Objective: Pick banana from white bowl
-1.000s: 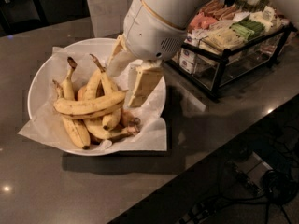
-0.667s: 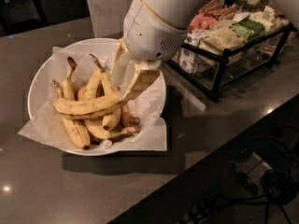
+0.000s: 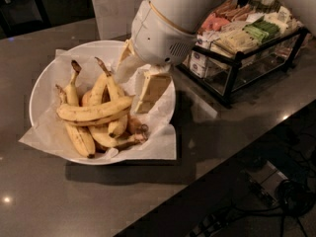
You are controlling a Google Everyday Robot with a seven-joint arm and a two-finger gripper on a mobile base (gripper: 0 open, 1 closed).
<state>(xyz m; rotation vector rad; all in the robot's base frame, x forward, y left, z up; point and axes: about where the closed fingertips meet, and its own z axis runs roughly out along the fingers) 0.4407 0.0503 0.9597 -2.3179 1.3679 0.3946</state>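
The white bowl, lined with a white paper sheet, holds several yellow bananas. A plump curved banana with a long brownish stem pointing up lies in the middle of the pile. Another banana lies across it. My gripper hangs from the white arm over the right side of the bowl, just right of the pile. Its cream fingers are spread apart and hold nothing. The lower finger's tip rests near the right end of the crossing banana.
A black wire and glass rack full of packets stands right of the bowl on the dark counter. The counter's front edge runs diagonally at lower right, with cables on the floor beyond.
The fingers partly closed toward each other, then spread open again to about where they were a second ago. The bananas have not moved.
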